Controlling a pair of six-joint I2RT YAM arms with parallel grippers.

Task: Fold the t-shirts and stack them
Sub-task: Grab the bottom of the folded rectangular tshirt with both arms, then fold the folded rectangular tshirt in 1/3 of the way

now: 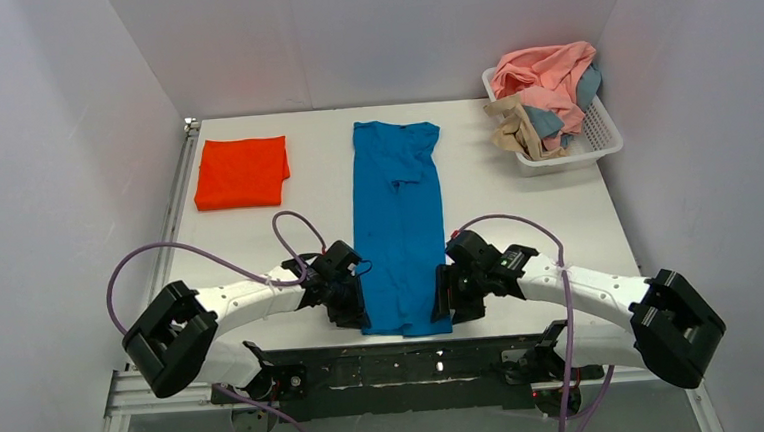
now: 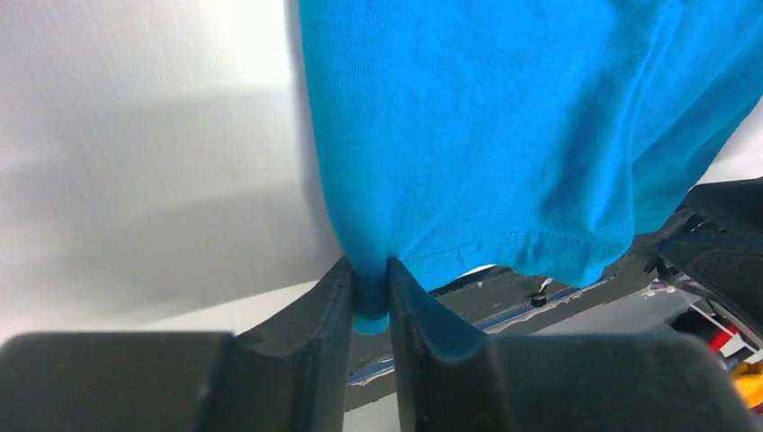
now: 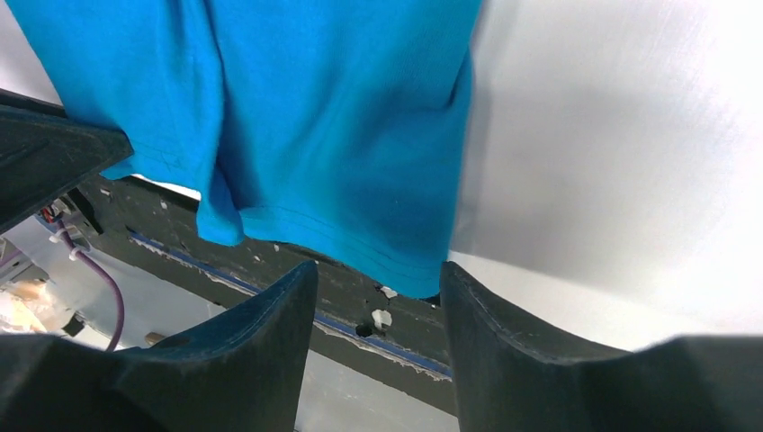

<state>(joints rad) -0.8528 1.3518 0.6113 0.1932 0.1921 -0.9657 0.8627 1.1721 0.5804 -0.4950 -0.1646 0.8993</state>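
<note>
**Visitor:** What is taking up most of the space?

**Onlooker:** A white table (image 1: 518, 208) is spreading out ahead of the two arms. Down its middle a blue t-shirt (image 1: 399, 225) is lying as a long narrow strip, sides turned in, with its hem close to the near edge.

**Visitor:** And around it?

**Onlooker:** At the far right a white basket (image 1: 602, 140) is holding a heap of shirts (image 1: 550, 80) in pink, tan and dusty blue. At the far left an orange-red t-shirt (image 1: 241, 171) is sitting as a neat folded square.

**Visitor:** What are the claws doing?

**Onlooker:** The left gripper (image 2: 369, 270) is pinching the left hem corner of the blue shirt, fingers tight on the cloth. The right gripper (image 3: 378, 270) is waiting at the right hem corner with its fingers apart and the cloth between them not yet gripped.

**Visitor:** So which step is this?

**Onlooker:** I am judging it as the start of the lengthwise fold. Next, the right claw needs to be closing on its corner. Then both need to be lifting evenly and carrying the hem toward the collar.
</note>
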